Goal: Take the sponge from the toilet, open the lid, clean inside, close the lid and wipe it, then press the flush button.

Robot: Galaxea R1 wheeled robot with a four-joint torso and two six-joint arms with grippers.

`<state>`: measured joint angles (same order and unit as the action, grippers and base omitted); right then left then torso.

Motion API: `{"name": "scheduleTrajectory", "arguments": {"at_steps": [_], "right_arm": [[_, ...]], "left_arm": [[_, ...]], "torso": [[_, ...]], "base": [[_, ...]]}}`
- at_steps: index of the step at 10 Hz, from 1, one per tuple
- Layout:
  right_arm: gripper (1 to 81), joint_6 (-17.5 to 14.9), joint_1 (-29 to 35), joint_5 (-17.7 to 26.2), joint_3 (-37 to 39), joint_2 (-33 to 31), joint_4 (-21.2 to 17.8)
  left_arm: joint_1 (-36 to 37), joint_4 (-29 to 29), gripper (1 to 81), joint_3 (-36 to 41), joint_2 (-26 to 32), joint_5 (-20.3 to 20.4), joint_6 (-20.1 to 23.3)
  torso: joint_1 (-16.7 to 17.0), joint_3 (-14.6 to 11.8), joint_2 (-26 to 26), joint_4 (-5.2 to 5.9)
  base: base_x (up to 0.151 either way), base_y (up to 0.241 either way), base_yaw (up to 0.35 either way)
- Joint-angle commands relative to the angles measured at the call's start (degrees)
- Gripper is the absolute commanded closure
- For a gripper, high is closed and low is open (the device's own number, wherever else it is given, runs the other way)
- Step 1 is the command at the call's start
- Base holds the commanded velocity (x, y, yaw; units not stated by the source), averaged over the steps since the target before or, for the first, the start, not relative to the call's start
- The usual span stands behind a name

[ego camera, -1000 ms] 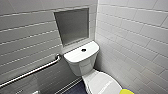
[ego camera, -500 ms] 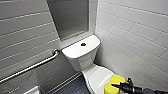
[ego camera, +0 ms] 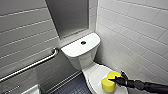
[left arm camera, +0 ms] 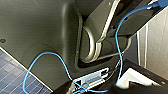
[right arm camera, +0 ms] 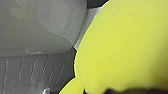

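Note:
The white toilet (ego camera: 82, 58) stands in the corner with its lid (ego camera: 96, 75) down. The dark flush button (ego camera: 83, 42) sits in the middle of the tank top. My right gripper (ego camera: 117, 80) reaches in from the right and is shut on the yellow sponge (ego camera: 109, 82), holding it on edge over the right part of the lid. I cannot tell whether the sponge touches the lid. In the right wrist view the sponge (right arm camera: 125, 50) looms large in front of the white toilet (right arm camera: 37, 27).
A metal grab bar (ego camera: 32, 65) runs along the left tiled wall. The right tiled wall (ego camera: 140, 37) stands close beside the toilet. A grey recess (ego camera: 70, 17) sits above the tank. Dark floor tiles (ego camera: 72, 87) lie in front. A blue cable (left arm camera: 120, 50) crosses the robot's body.
The camera has shifted, so the toilet sits higher in the picture. My right gripper and the sponge have come further into view over the lid.

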<state>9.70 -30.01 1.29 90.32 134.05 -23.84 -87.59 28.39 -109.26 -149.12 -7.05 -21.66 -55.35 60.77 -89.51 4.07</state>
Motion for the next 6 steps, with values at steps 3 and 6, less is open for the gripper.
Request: {"name": "scheduleTrajectory", "arguments": {"at_steps": [3,6], "right_arm": [[81.1,9.10,10.00,4.16,19.88,15.93,-3.49],[81.1,12.00,8.87,2.84,27.35,20.06,-5.25]], "left_arm": [[-2.20,-0.62,1.0,-0.69,-0.66,-3.85,0.22],[-2.28,-0.62,1.0,-1.04,-0.93,-3.85,0.22]], "torso": [[-0.02,0.02,0.02,0.00],[-0.02,0.05,0.02,0.00]], "base": [[0.000,0.000,0.000],[0.000,0.000,0.000]]}}
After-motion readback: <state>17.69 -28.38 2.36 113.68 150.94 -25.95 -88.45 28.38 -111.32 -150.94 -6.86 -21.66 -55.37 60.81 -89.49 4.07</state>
